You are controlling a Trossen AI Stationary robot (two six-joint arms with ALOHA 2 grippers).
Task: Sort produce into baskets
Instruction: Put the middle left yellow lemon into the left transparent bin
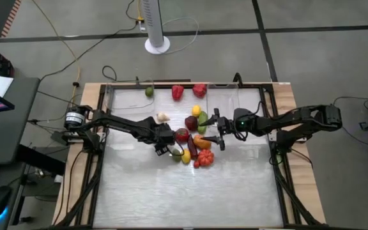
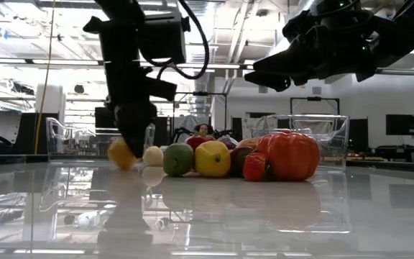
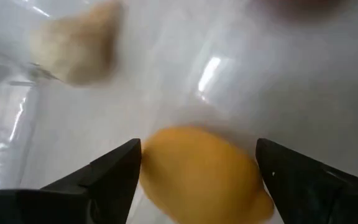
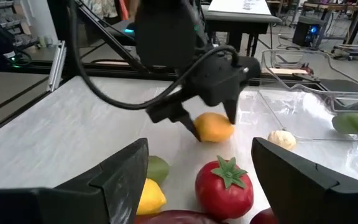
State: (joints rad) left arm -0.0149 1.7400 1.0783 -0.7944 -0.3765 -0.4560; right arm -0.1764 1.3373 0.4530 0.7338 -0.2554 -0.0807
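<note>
Nearest the desk's (image 1: 184, 198) front edge lies bare white top. Behind it, around the desk's middle, the produce sits in a loose cluster: a red tomato (image 4: 224, 184), a yellow lemon (image 2: 213, 159), a green lime (image 2: 178, 160), a small red pepper (image 2: 254, 167) and a ribbed orange-red fruit (image 2: 293, 155). At the cluster's left side the left gripper (image 1: 160, 149) is down at the desk, its jaws wide around an orange-yellow lemon (image 3: 201, 174). A pale garlic (image 4: 281, 139) lies just beyond. The right gripper (image 1: 215, 133) hovers above the cluster's right side, jaws wide and holding nothing. Toward the desk's far edge stand two clear baskets (image 1: 125, 101); two red peppers (image 1: 177, 92) and another lime (image 1: 149, 91) lie there.
</note>
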